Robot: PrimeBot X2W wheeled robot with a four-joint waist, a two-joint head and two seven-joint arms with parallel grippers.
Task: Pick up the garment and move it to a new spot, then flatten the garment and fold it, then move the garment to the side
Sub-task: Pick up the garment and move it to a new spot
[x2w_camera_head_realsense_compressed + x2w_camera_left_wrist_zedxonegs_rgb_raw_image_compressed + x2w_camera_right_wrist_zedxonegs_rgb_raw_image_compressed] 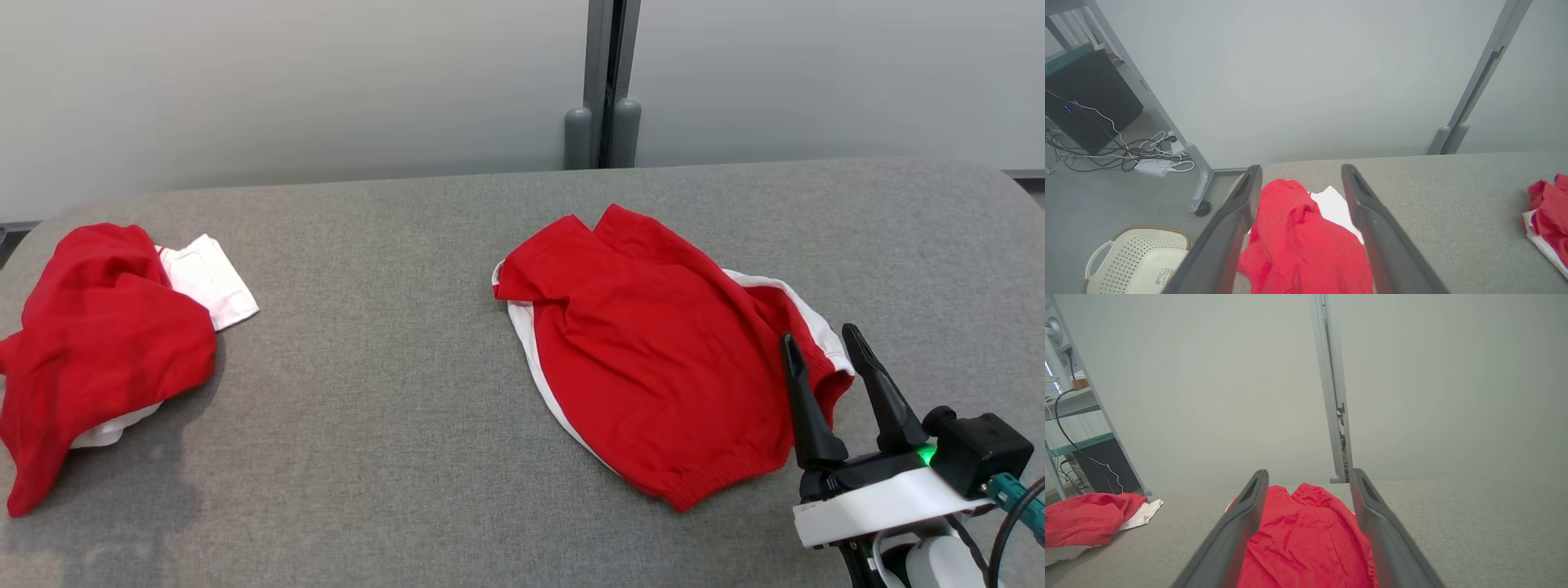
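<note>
Two red-and-white garments lie on the grey table (392, 392). One garment (653, 359) is roughly spread at centre right, its waistband toward the front edge. My right gripper (819, 336) hovers open over that garment's right edge; the right wrist view looks between its fingers (1249, 510) along the red cloth (1302, 539). The other garment (98, 351) lies crumpled at the table's left end with a white part sticking out. My left gripper (1301, 168) is open, and the crumpled garment (1302, 241) lies beyond its fingers. Neither gripper holds anything.
A grey panel wall with a vertical post (604, 82) stands behind the table. Left of the table, on the floor, are a cream perforated basket (1135, 261), tangled cables (1126, 155) and a black box (1086, 102). Bare grey table separates the two garments.
</note>
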